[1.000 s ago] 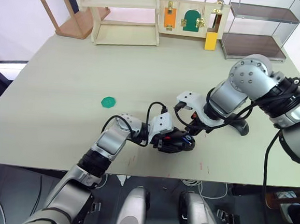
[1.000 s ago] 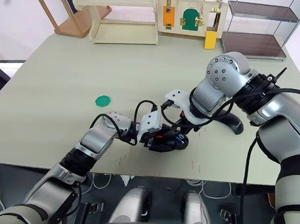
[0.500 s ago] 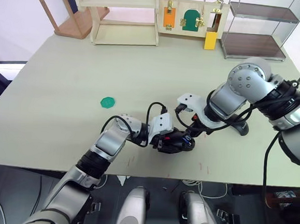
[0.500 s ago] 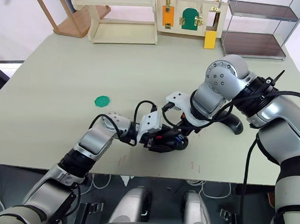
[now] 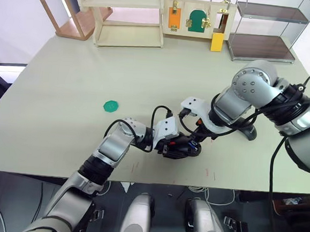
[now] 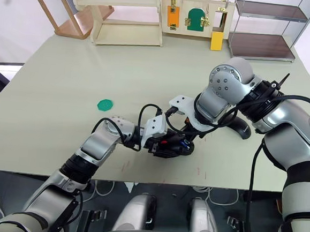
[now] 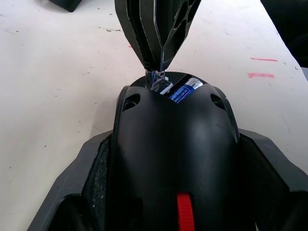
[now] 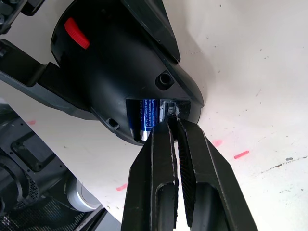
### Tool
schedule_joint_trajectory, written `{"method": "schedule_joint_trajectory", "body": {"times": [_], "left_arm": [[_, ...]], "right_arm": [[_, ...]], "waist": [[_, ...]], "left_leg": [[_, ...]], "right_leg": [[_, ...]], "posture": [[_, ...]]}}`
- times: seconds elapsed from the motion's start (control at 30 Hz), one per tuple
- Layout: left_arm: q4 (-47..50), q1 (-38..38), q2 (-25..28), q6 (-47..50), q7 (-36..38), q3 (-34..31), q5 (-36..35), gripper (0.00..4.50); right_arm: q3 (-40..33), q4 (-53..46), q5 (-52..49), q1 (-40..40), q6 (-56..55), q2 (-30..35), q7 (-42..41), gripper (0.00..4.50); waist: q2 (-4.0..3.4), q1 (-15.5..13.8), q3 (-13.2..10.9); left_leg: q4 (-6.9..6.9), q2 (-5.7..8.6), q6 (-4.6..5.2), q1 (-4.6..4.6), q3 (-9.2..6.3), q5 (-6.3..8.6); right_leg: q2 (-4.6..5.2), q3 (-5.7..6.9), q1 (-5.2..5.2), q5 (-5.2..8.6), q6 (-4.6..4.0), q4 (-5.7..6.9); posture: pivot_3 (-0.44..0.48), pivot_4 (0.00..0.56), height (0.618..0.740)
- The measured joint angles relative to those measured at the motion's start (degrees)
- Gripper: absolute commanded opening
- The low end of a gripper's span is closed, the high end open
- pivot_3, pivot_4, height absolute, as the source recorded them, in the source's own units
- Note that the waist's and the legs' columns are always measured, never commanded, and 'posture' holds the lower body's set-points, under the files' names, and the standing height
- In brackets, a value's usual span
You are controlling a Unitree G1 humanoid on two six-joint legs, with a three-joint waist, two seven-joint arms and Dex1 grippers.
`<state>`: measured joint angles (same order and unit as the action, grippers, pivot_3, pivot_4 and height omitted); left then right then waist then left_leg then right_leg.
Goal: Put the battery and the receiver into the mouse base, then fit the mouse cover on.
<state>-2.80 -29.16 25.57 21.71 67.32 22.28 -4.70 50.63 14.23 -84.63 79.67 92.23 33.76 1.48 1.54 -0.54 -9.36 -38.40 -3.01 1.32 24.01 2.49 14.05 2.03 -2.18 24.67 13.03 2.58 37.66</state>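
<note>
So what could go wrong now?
The right gripper pinches the tiny receiver at its slot beside the battery; it could slip out or jam crooked. The left gripper clamps the base; a hard push might twist it loose. The cover waits behind the right arm.

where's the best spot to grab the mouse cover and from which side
Judging from the head views, the mouse cover rests on the table behind the right arm, arch up, away from the mouse base. Probably grip it across its narrow width at mid-length, coming from above: the sides look like the only opposing faces two fingers could span. The arm hides much of it, so this is tentative.
</note>
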Motion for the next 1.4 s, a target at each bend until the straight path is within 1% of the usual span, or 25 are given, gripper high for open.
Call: {"method": "schedule_joint_trajectory", "body": {"times": [0.37,0.9,1.4], "left_arm": [[0.0,0.0,0.0,0.0,-0.1,0.1,0.0,3.04],[-0.2,0.2,0.3,-0.8,-0.1,0.0,0.0,3.04],[-0.4,0.3,0.4,-1.1,-0.1,0.0,0.0,3.04]], "right_arm": [[-0.1,-2.4,1.1,-0.7,0.0,0.4,-0.5,0.0],[-2.3,-2.4,3.2,-2.4,0.0,-0.8,-1.0,0.0],[-4.1,-4.2,4.8,-4.1,0.0,-0.4,-1.1,0.0]], "waist": [[0.0,0.0,0.0],[0.01,0.3,0.0],[0.02,0.4,0.1]], "left_leg": [[0.0,-0.01,0.0,-0.01,0.0,0.0],[0.01,-0.03,0.0,-0.03,0.01,0.0],[0.01,-0.04,0.0,-0.05,0.01,0.0]], "right_leg": [[0.0,0.0,-0.01,0.02,-0.03,0.0],[-0.01,0.0,-0.01,0.03,-0.05,-0.01],[0.0,0.0,-0.02,0.04,-0.06,-0.02]], "posture": [[0.0,0.15,0.74],[0.0,0.15,0.74],[0.0,0.15,0.74]]}}
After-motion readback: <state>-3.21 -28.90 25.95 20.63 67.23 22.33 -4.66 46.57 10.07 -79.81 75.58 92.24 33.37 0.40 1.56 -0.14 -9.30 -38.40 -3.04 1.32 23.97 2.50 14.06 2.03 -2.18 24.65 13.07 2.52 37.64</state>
